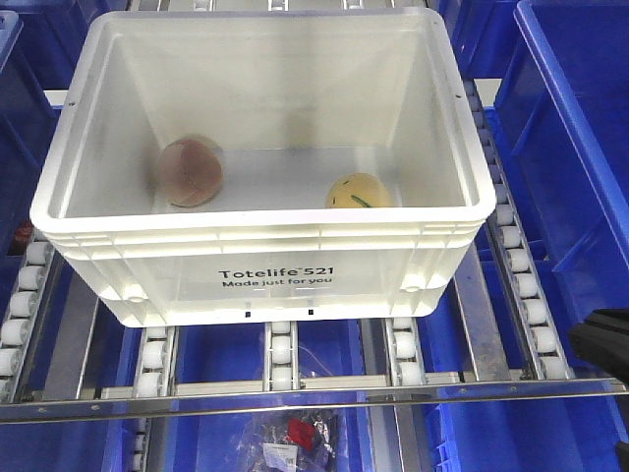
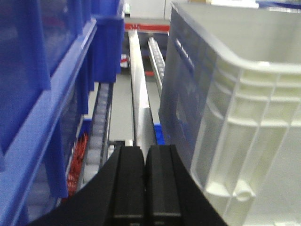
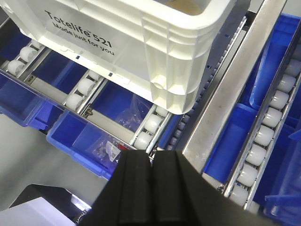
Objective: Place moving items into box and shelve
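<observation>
I saw the pink-grey ball (image 1: 192,172) at the left and the yellow ball (image 1: 358,191) at the right of the white box (image 1: 265,261), which sat on the roller shelf (image 1: 282,344) between blue bins (image 1: 575,128). Both end effectors, left (image 2: 145,160) and right (image 3: 151,162), were pressed together, empty.

The left gripper (image 2: 145,181) is seen from its own wrist camera with both black fingers pressed flat together, nothing between them, pointing forward and level. The right gripper (image 3: 151,188) appears in its wrist view in the same state, its two dark fingers closed against each other and empty, aimed steeply downward. In the front-facing view only a dark edge of the right arm (image 1: 601,339) shows at the frame's right side.
</observation>
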### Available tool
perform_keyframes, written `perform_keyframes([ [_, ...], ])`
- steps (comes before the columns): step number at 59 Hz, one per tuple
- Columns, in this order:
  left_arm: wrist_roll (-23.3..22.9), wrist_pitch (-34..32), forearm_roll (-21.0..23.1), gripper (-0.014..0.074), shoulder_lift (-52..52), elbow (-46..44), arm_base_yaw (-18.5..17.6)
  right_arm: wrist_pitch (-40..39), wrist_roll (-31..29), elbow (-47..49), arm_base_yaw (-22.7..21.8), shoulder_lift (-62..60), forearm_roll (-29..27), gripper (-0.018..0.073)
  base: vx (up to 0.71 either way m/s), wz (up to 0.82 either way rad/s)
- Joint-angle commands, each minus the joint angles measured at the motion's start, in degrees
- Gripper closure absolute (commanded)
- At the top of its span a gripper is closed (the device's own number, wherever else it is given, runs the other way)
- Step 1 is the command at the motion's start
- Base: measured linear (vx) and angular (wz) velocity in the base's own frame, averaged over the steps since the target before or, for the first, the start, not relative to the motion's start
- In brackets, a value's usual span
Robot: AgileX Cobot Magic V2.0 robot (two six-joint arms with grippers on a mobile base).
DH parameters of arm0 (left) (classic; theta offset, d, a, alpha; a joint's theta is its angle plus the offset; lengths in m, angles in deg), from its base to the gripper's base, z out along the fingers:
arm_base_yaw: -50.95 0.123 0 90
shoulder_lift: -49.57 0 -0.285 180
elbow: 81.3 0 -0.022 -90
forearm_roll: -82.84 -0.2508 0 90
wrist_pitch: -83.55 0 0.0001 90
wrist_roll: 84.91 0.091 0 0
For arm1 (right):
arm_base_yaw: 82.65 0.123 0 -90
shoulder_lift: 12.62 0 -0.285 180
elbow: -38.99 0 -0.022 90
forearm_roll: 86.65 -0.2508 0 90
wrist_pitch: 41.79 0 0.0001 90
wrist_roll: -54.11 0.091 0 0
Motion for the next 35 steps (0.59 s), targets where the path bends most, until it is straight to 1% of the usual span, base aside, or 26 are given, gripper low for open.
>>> perform_keyframes([
  [1, -0.5, -5.4, 0.4, 0.0546, 0.9, 1.7, 0.4, -3.5, -0.3, 1.5, -0.1, 0.2, 0.1, 0.0575, 0.0, 0.0],
  [4, -0.5, -5.6, 0.4, 0.0563, 0.9, 1.7, 0.4, -3.5, -0.3, 1.5, -0.1, 0.2, 0.1, 0.0575, 0.0, 0.0],
  [7, -0.5, -5.6, 0.4, 0.0608, 0.9, 1.7, 0.4, -3.5, -0.3, 1.5, -0.1, 0.2, 0.1, 0.0575, 0.0, 0.0],
  [9, -0.5, -5.6, 0.4, 0.0622, 0.9, 1.7, 0.4, -3.5, -0.3, 1.5, -0.1, 0.2, 0.1, 0.0575, 0.0, 0.0],
  [29, -0.6, -5.6, 0.4, 0.062, 0.9, 1.7, 0.3, -3.5, -0.3, 1.5, -0.1, 0.2, 0.1, 0.0575, 0.0, 0.0],
  [35, 0.8, -5.6, 0.0, 0.062, 0.9, 1.7, 0.3, -3.5, -0.3, 1.5, -0.1, 0.2, 0.1, 0.0575, 0.0, 0.0],
])
